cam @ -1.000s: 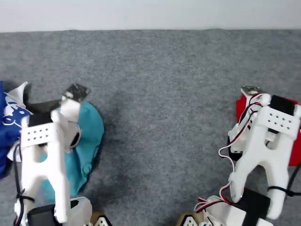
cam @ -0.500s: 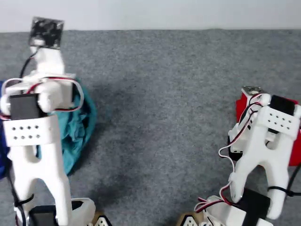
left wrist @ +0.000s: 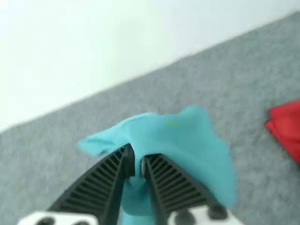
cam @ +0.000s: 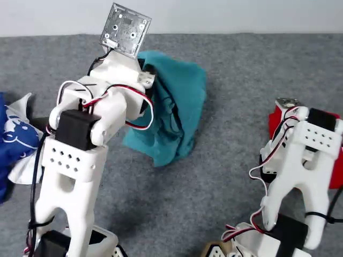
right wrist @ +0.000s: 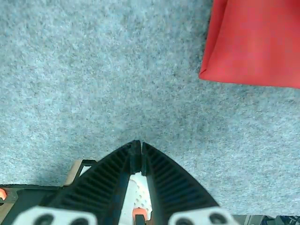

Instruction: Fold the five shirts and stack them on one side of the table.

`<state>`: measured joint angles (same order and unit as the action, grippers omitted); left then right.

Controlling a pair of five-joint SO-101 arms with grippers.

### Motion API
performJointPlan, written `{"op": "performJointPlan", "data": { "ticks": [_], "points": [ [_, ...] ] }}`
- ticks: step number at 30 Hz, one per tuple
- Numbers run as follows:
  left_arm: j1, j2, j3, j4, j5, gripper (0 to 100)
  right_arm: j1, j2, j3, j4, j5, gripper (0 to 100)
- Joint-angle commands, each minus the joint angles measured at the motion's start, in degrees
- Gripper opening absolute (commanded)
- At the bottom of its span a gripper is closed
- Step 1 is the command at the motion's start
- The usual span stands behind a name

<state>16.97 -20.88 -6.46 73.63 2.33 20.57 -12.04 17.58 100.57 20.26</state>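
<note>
A teal shirt (cam: 174, 107) hangs bunched from my left gripper (left wrist: 134, 161), which is shut on a fold of it above the grey table (cam: 236, 69). In the left wrist view the teal shirt (left wrist: 187, 140) drapes past the black fingers (left wrist: 110, 176). A folded red shirt (cam: 277, 120) lies at the table's right side, partly under the right arm; the red shirt (right wrist: 258, 42) lies flat in the right wrist view. My right gripper (right wrist: 138, 150) is shut on nothing, low over bare table near the front edge. A blue and white shirt (cam: 13, 139) lies crumpled at the left edge.
A white wall (cam: 241, 16) runs along the table's far edge. The right arm's white body (cam: 300, 171) stands at the front right. Bare grey surface lies between the two arms.
My left arm has lifted the teal shirt off the left side of the table and swung it up and toward the middle. The right arm has stayed still.
</note>
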Motion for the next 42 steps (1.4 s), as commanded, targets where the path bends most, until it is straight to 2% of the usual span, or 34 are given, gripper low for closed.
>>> {"op": "performJointPlan", "data": {
  "ticks": [1, 3, 7, 10, 12, 16, 21, 26, 32, 36, 42],
  "points": [
    [-4.0, -1.1, 3.6, 4.1, 0.2, 0, -0.7, -2.5, -0.4, 2.4, -0.4, 0.9],
    [-7.5, -1.1, 8.7, 6.6, -3.1, 0, -0.7, -2.5, -0.4, 2.3, -0.4, 0.9],
    [-13.0, -1.2, 20.4, 11.4, -15.9, 1, -2.3, -2.3, -0.6, 2.3, -0.4, 0.9],
    [-17.6, -1.6, 28.3, 13.6, -23.6, 2, -6.5, -2.2, -0.6, 2.3, -0.4, 0.9],
    [-21.4, -1.7, 31.9, 15.8, -28.0, 7, -10.5, -2.2, -0.7, 2.2, -0.4, 0.9],
    [-29.7, -1.8, 33.4, 19.9, -32.8, 18, -18.2, -2.1, -3.6, 2.2, -0.4, 0.9],
    [-37.4, -1.8, 30.6, 25.7, -39.6, 18, -24.7, -1.3, -13.5, 0.7, -0.4, 0.9],
    [-45.6, -1.8, 25.2, 26.5, -39.0, 18, -30.7, 6.3, -25.7, -1.1, -0.7, 2.4],
    [-52.9, -1.8, 22.6, 26.4, -32.7, 18, -38.1, 21.0, -42.4, -0.5, -1.8, 16.8],
    [-56.2, -1.8, 22.6, 26.4, -29.4, 18, -42.4, 31.0, -52.8, -0.5, -3.8, 16.9],
    [-59.8, -1.8, 22.6, 26.4, -28.3, 18, -47.6, 43.4, -64.5, -0.4, -4.0, 16.9]
  ]
}}
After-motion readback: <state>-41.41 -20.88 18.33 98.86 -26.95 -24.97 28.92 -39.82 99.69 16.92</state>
